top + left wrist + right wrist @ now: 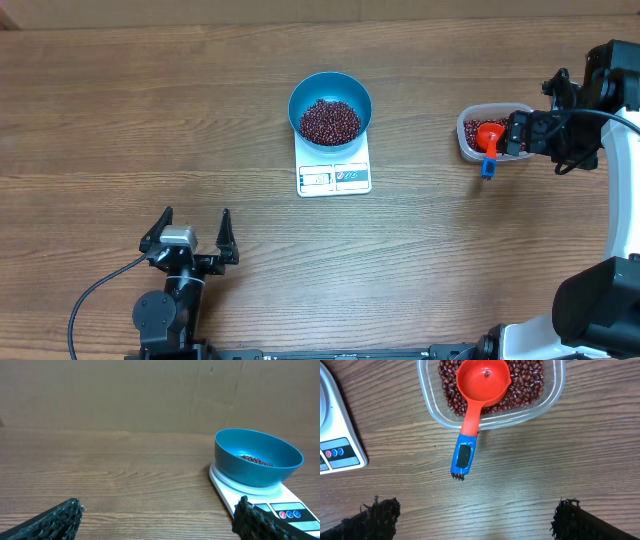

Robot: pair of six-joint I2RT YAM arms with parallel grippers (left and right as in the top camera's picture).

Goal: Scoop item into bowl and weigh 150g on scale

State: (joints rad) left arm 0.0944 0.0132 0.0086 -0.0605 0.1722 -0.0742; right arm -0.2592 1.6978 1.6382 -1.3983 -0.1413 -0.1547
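Observation:
A bright blue bowl (330,84) stands on the white scale (335,177) at mid-table, with a heap of dark red beans (330,121) inside. In the left wrist view the bowl (250,472) and scale (280,505) sit ahead to the right. My left gripper (195,216) (157,515) hovers near the front edge, open and empty. My right gripper (512,133) (475,515) hovers open by the clear tub (465,135), nothing between its fingers. An orange scoop (482,380) with a blue handle (463,455) lies in the tub on more beans (530,380).
The clear tub's rim (427,400) faces the right gripper, and the scoop handle juts over it toward the fingers. A corner of the scale (332,435) shows at the left of the right wrist view. Bare wood surrounds the left gripper.

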